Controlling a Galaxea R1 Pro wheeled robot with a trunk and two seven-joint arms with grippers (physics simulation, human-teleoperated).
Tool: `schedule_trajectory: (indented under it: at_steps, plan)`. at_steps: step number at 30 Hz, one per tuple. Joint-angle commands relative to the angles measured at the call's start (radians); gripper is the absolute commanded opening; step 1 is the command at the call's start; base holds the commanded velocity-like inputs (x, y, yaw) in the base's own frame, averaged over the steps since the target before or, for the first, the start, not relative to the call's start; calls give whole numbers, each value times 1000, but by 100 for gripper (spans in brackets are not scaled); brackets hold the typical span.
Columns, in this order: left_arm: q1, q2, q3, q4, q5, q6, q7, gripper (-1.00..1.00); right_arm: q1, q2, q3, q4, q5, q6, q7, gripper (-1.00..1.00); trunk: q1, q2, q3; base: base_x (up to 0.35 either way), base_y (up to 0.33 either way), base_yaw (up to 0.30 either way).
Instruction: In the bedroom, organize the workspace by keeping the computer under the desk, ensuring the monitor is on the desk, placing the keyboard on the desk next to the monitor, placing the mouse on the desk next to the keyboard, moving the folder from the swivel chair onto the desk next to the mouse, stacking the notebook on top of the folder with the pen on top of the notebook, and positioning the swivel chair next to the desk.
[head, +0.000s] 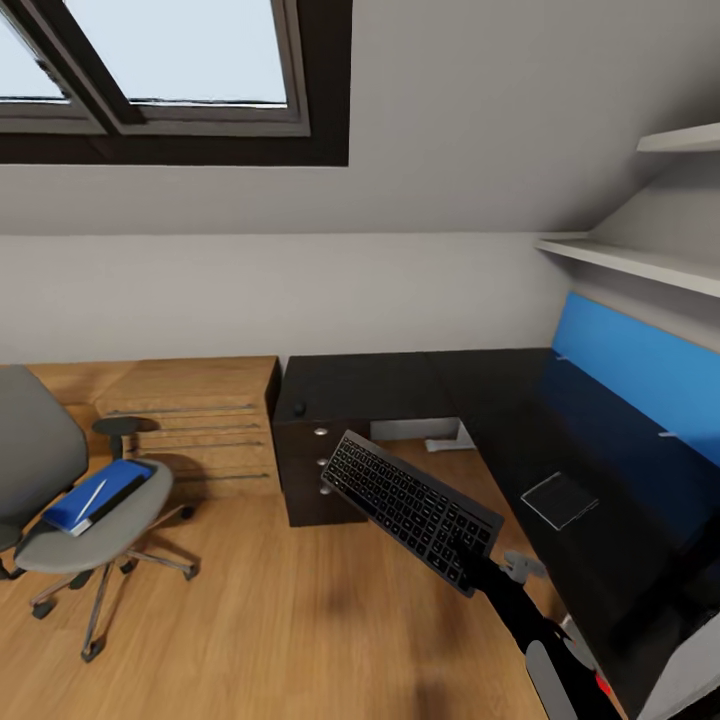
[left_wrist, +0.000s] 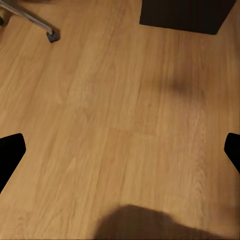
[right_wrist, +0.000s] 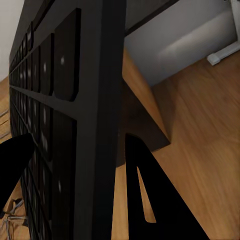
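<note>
Light wood flooring (head: 300, 620) is seen beneath the raised right gripper (head: 470, 555), with the long glossy black desk (head: 480, 400) just beyond it and low oak drawers (head: 200, 420) farther off. Clamped at one end between the right gripper's black fingers (right_wrist: 150, 200), the slim keyboard with dark grey keys (head: 410, 505) is held tilted above the floor, clear of the desk. Well away from that gripper, a flat bright blue folder (head: 95, 495) is seen lying on the grey swivel chair (head: 95, 525), while the left gripper (left_wrist: 120, 150) is spread wide over bare floor.

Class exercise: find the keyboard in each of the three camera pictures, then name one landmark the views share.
Head view: the keyboard is lower centre, held tilted above the floor by the right gripper.
Left wrist view: not in it.
Right wrist view: the keyboard is seen edge-on between the fingers.
Shared landmark: the wood floor.
</note>
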Motion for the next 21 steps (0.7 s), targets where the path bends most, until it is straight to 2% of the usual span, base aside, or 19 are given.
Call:
schedule_trajectory:
  at_steps: [1, 13, 21]
  plan:
    - [-1, 1, -9, 0, 4, -3, 8, 100, -1, 1, -3, 1, -10, 1, 11, -100, 1, -2, -2, 334, 5, 0]
    - [-1, 1, -9, 0, 4, -3, 8, 100, -1, 1, -4, 1, -10, 1, 9, -100, 1, -2, -2, 265, 115, 0]
    - [-1, 1, -9, 0, 4, -3, 8, 100, -1, 1, -5, 0, -10, 2, 9, -100, 1, -2, -2, 207, 21, 0]
